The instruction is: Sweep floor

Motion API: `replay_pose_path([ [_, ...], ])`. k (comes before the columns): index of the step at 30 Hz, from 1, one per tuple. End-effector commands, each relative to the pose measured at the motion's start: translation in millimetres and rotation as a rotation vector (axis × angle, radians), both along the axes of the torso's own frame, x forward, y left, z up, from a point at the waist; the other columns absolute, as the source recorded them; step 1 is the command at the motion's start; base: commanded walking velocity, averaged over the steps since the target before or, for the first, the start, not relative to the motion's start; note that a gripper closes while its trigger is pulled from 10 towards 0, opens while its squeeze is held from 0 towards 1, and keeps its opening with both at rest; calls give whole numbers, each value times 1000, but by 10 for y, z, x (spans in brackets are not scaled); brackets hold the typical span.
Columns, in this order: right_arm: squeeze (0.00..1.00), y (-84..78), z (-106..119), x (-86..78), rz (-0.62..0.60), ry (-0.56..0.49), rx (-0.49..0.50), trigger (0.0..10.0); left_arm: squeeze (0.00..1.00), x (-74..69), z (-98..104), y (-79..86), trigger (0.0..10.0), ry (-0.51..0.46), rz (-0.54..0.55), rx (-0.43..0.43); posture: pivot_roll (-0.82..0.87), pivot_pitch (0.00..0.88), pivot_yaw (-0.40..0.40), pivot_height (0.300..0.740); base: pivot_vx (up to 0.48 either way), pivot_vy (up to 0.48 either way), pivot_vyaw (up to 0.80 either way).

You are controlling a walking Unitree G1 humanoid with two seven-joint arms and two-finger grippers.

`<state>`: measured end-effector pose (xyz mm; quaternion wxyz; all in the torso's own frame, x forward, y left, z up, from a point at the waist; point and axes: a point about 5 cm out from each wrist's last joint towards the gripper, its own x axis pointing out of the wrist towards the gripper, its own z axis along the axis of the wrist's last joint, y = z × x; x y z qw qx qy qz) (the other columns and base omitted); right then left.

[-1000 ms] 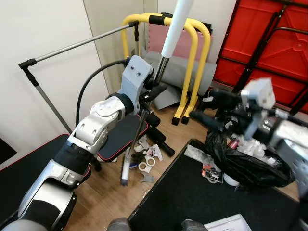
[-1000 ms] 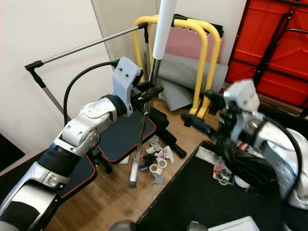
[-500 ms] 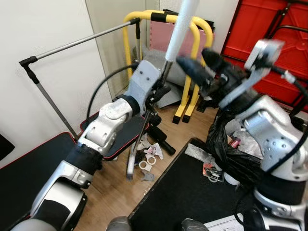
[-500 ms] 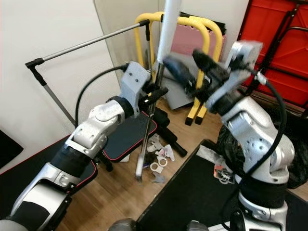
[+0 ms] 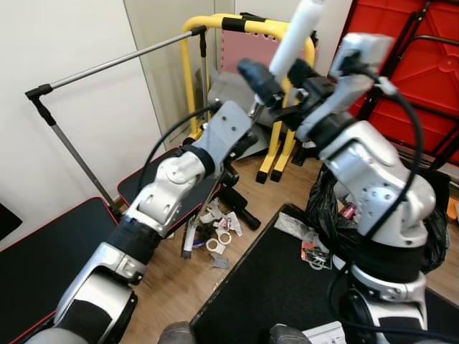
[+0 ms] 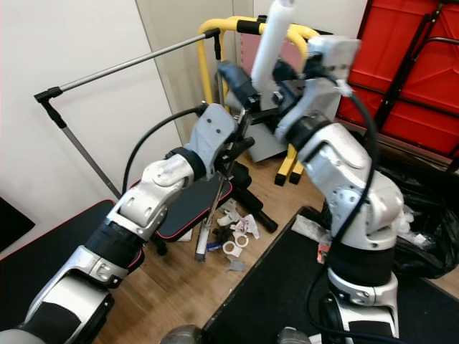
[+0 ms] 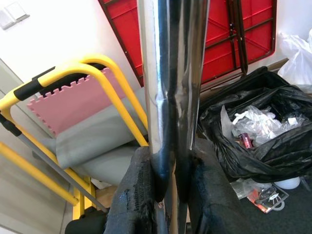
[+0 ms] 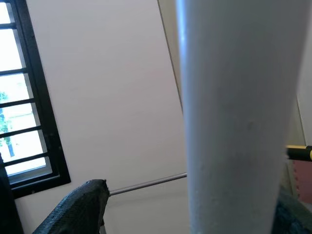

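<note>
- The floor (image 5: 168, 297) is light wood boards, with a black mat (image 5: 287, 287) lying over part of it in front of the robot and another dark mat (image 5: 36, 244) edged in red off to its left.
- A small heap of litter (image 5: 219, 233), mostly white scraps and tape rings, sits on the bare wood between the two mats.
- The broom (image 6: 237, 136) stands tilted over that heap, its lower end (image 5: 188, 244) down on the boards just beside the scraps and its white upper handle (image 5: 297, 32) leaning toward the back wall.
- The left gripper (image 7: 165, 195) is clamped round the shiny metal part of the pole, one black finger on each side.
- The right gripper (image 5: 276, 72) is up at the white handle, with its fingers either side of the pole; I cannot tell whether they press on it.
- Behind stand yellow tubular bars (image 5: 287, 129), a pink foam tile (image 7: 68, 105) and grey sheets against a pale wall.
- A red folded table (image 5: 401, 79) leans on the right, with an open black rubbish bag (image 7: 263, 131) full of waste before it.
- A grey metal rail (image 5: 107, 68) crosses on the left.
</note>
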<state>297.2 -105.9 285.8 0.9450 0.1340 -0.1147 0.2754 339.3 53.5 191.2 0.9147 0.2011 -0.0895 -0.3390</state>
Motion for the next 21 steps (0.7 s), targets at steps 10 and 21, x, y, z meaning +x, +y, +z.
replay_pose_path([
  [10,0,102,120,109,-142,-6,27,3725,0,80,81,153,0,-131,254,-62,-27,0,-31,740,0,0,0],
  [21,0,139,165,139,-247,-3,-7,0,0,92,69,154,0,-130,267,-63,-33,0,-31,740,0,0,0],
])
